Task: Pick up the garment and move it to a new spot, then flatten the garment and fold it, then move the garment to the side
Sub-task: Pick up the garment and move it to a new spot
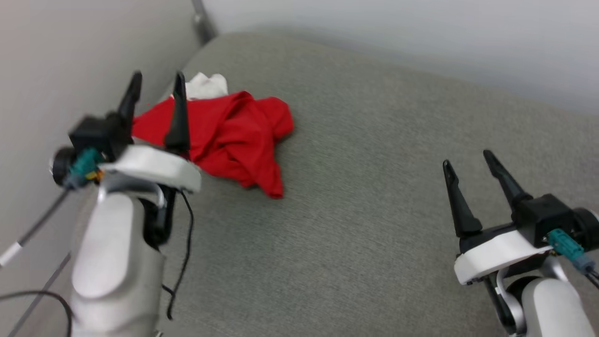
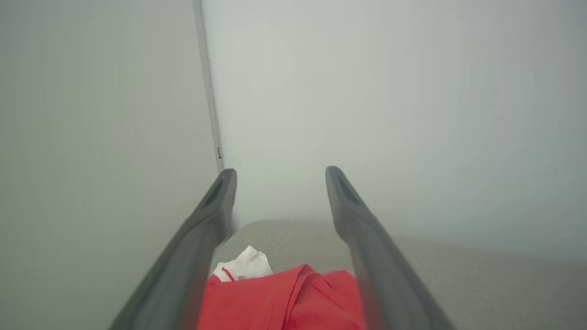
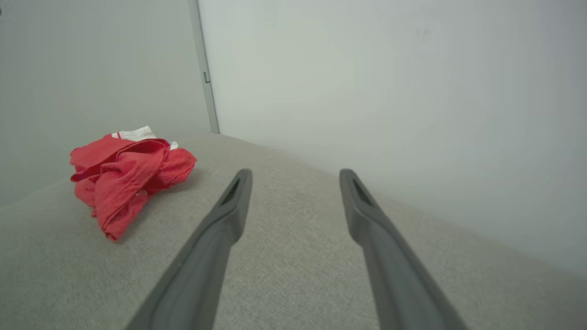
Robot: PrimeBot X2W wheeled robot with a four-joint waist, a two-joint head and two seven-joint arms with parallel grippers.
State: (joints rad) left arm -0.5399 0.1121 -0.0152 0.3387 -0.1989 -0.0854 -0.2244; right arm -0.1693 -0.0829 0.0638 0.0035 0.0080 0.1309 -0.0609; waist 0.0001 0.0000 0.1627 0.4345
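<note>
The left gripper [image 1: 158, 77] is still well above the garment: the fingers, spread wide, hang over the crumpled red heap, pointing toward the wall. It sits bunched in the far left corner of the grey fabric surface [image 1: 374, 210], by the wall [image 1: 70, 56]. The right gripper [image 1: 468, 159], also spread, waits well apart.

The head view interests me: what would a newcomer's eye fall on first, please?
The crumpled red garment, a white part peeking out behind, lies on the grey padded surface near the wall corner. The left gripper hangs open well above it; the right gripper, also open, stands well apart over bare fabric.
</note>
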